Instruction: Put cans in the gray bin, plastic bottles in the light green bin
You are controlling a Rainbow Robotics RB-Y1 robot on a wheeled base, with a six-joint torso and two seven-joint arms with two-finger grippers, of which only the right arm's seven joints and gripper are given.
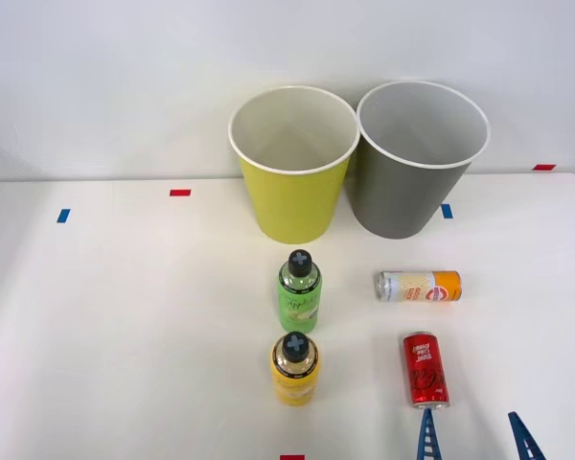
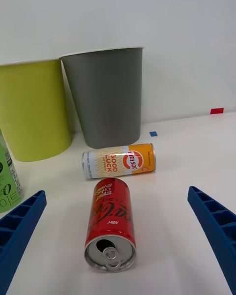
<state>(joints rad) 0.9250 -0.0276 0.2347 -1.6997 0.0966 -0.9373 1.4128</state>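
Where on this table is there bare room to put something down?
The wide stretch left of the green bottle and yellow bottle is bare. It is crowded between those bottles, the red can, the orange can and the two bins.

Plain white wall (image 1: 125, 77), white table (image 1: 125, 335), coloured tape marks (image 1: 179, 193)

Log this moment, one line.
right gripper: open, near red can | cans: both lying on table | bottles: upright | bins: nothing visible inside
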